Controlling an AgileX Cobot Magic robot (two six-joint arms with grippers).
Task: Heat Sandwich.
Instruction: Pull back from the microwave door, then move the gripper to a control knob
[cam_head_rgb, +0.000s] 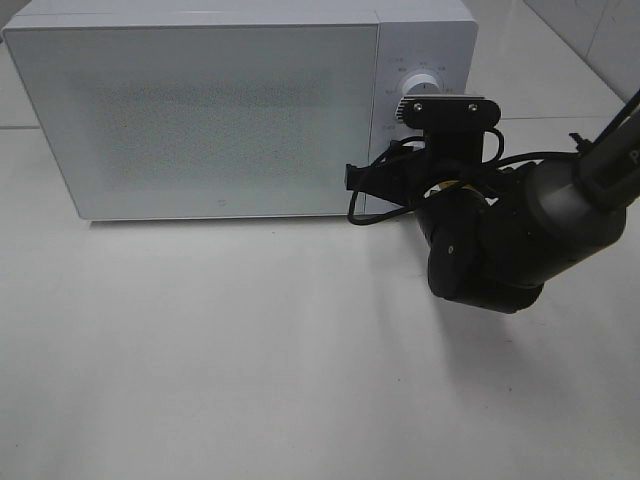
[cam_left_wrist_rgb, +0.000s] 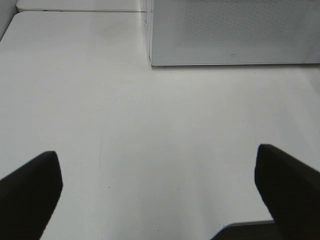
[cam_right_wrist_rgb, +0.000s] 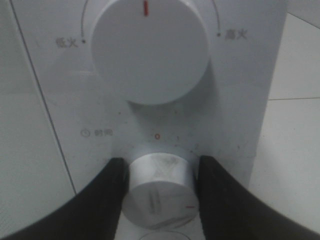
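A: Two arms. High view: right gripper (cam_head_rgb: 432, 150) at the microwave (cam_head_rgb: 200, 110) panel; sandwich unseen, door shut.
B: Left wrist: left gripper (cam_left_wrist_rgb: 160, 195) wide open, empty.
A: Right wrist: fingers (cam_right_wrist_rgb: 107, 200) flank the lower knob (cam_right_wrist_rgb: 159, 190), touching. Sandwich likely soft, light; take its crusts.

the tabletop (cam_head_rgb: 250, 360) is plain white and smooth. a white microwave (cam_head_rgb: 200, 110) stands directly on it along the far edge, door shut, its control panel toward the right end. in the left wrist view the tabletop (cam_left_wrist_rgb: 150, 140) shows a rounded far left corner.
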